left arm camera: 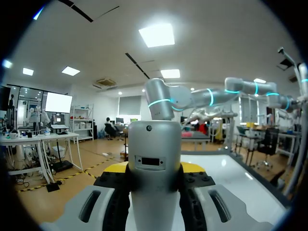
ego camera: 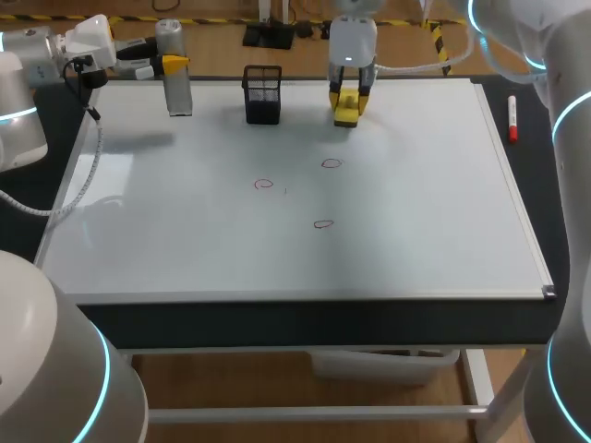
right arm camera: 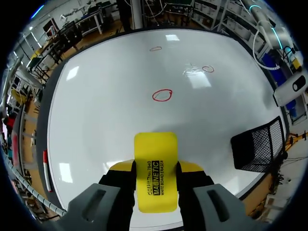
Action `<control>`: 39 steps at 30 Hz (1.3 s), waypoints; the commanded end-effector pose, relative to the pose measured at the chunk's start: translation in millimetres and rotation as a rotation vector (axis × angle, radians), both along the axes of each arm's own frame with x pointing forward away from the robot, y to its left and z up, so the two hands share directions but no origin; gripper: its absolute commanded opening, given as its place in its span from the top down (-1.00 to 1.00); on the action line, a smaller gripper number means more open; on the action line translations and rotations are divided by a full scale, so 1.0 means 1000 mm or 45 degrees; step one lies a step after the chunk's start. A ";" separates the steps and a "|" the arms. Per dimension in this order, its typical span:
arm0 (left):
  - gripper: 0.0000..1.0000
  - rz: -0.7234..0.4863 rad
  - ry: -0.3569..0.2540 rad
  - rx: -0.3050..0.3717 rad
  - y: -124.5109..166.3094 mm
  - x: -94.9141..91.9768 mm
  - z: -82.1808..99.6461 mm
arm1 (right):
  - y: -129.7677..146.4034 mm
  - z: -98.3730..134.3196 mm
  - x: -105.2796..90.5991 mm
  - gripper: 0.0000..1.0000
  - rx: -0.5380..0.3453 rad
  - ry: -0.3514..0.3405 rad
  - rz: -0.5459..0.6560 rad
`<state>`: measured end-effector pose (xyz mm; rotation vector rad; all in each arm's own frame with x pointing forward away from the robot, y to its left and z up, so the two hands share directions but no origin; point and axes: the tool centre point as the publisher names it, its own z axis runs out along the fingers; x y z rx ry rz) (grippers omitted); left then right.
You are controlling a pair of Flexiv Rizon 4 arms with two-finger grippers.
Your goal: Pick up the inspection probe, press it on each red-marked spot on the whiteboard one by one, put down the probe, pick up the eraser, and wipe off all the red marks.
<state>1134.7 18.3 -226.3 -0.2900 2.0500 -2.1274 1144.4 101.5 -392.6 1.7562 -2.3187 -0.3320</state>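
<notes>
Left gripper [left arm camera: 155, 175]: closed on the probe [left arm camera: 155, 144] from both sides, fingers snug against its body.
Probe position: upright at the far left corner of the whiteboard [ego camera: 416, 249]. Its foot hangs clear of the surface.
Probe appearance: plain silver-grey cylinder with a rounded top and a small dark inset panel facing the wrist.
Right gripper [right arm camera: 155, 178]: closed on the eraser [right arm camera: 155, 163], clamping its long sides.
Eraser position: at the far edge of the board, near the mesh basket [ego camera: 262, 94], one broad face pointing down at the surface.
Eraser appearance: yellow block with black print on its back.
Red marks [ego camera: 264, 184]: three small rings near mid-board, unwiped, well apart from both tools.
Reason for holds, as judged: the probe is kept vertical at the corner, out of the wiping path. The eraser is gripped across its width so a broad face can meet the board.
Marker pen [ego camera: 511, 118]: lies off the board's right edge and plays no part.
</notes>
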 end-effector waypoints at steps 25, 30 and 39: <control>1.00 0.005 -0.002 0.001 0.000 -0.002 0.001 | -0.090 0.030 -0.055 1.00 -0.207 -0.210 -0.319; 1.00 0.005 -0.002 0.001 0.000 -0.002 0.001 | -0.101 0.031 -0.063 1.00 -0.239 -0.237 -0.378; 1.00 0.005 -0.002 0.001 0.000 -0.002 0.001 | -0.118 0.030 -0.077 1.00 -0.290 -0.306 -0.493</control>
